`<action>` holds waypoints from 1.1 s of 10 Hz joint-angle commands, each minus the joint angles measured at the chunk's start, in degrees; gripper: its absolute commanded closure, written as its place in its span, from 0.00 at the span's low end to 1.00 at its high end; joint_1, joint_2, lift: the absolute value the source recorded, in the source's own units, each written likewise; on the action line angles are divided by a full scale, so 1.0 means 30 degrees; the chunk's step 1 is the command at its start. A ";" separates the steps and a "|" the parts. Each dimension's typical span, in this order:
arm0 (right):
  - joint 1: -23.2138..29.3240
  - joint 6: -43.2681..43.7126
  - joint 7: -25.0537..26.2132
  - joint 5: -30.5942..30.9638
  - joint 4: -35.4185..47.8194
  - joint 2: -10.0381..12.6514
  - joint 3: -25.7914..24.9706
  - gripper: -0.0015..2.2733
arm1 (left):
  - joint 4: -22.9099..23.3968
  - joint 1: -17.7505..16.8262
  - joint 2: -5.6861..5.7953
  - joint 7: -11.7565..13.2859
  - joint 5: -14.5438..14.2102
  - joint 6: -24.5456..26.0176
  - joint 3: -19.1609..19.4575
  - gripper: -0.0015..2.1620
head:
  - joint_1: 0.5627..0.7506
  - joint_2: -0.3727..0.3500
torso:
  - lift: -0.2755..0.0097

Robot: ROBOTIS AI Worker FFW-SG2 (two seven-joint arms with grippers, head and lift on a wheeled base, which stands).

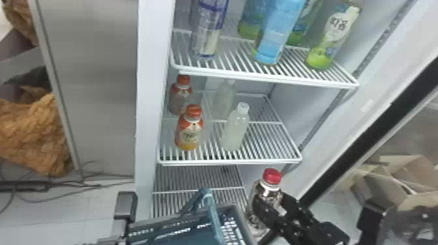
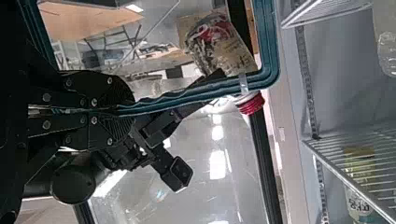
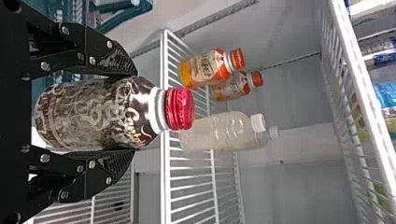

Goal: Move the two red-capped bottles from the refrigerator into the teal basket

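Red-capped bottle in hand (image 3: 98, 114): roughly upright, cap up, beside the teal basket (image 2: 271, 51) and outside it; whether it touches the rim cannot be told.
Right pincer (image 3: 134, 113): closed around that bottle's body, one finger on each side, below the cap.
Left pincer (image 2: 130, 110): pressed together on the teal edge of the basket, which it seems to steady in front of the refrigerator (image 1: 150, 65).
Done: one bottle is off the shelves and securely gripped, by the look of it.
Other red-capped bottle: its place cannot be made out; whether the basket already holds it is unclear.
Left to do: at least this one needs to go over the rim, down inside and be released; the count of two cannot be confirmed.
Middle shelf (image 1: 228, 162): carries a front orange-capped bottle (image 1: 189, 133), a rear orange-capped bottle (image 1: 179, 97) and two white-capped bottles (image 1: 236, 130); the orange caps look paler than the held one's, so these probably fall outside the task.
Upper shelf (image 1: 267, 79): taller bottles, seemingly not part of the job.
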State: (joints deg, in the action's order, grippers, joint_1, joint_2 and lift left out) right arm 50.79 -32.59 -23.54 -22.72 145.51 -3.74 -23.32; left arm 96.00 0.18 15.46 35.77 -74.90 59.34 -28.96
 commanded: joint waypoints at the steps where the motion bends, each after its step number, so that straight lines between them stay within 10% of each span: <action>1: 0.0320 -0.1089 -0.0121 -0.0195 0.0549 -0.0015 0.0079 0.28 | -0.0009 -0.0063 0.0032 0.0000 0.0097 0.0095 0.0018 0.51 | 0.70 0.03 | 0.17; 11: 0.0695 -0.8026 -0.0121 -0.1414 0.2424 -0.0366 0.0726 0.22 | -0.0009 -0.0109 0.0120 0.0000 0.0249 0.0142 0.0057 0.51 | 0.70 0.03 | 0.17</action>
State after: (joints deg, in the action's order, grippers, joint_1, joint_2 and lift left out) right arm 53.04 -56.59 -23.90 -27.10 153.05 -4.91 -21.13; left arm 95.97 -0.14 15.83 35.77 -74.15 59.75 -28.81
